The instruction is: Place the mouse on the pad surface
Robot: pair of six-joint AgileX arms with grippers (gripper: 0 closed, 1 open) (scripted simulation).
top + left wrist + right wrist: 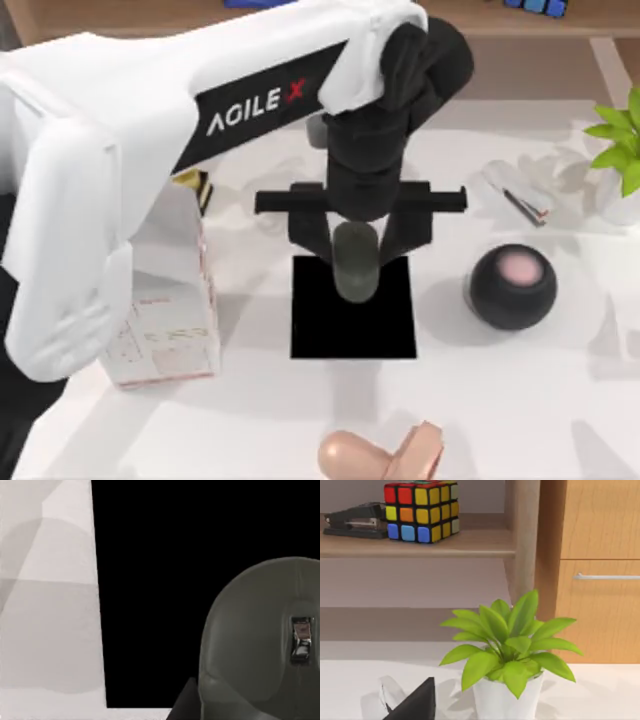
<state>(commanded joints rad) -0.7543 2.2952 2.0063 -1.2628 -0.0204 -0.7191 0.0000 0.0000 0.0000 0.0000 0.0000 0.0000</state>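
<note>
The grey oval mouse (355, 268) hangs over the far half of the black square pad (312, 330) near the table's middle. My left gripper (357, 252) reaches down from above and is shut on the mouse, one dark finger on each side. In the left wrist view the mouse (260, 640) looms close, with its scroll wheel showing. The pad (150, 580) spreads beneath it and a dark finger (185, 704) sits at its edge. I cannot tell whether the mouse touches the pad.
A white carton (165, 320) stands left of the pad. To the pad's right is a black ball with a pink top (513, 285). A peach rounded object (380, 455) lies at the front. A potted plant (620, 150) stands far right. Behind it is a shelf holding a colour cube (420, 510).
</note>
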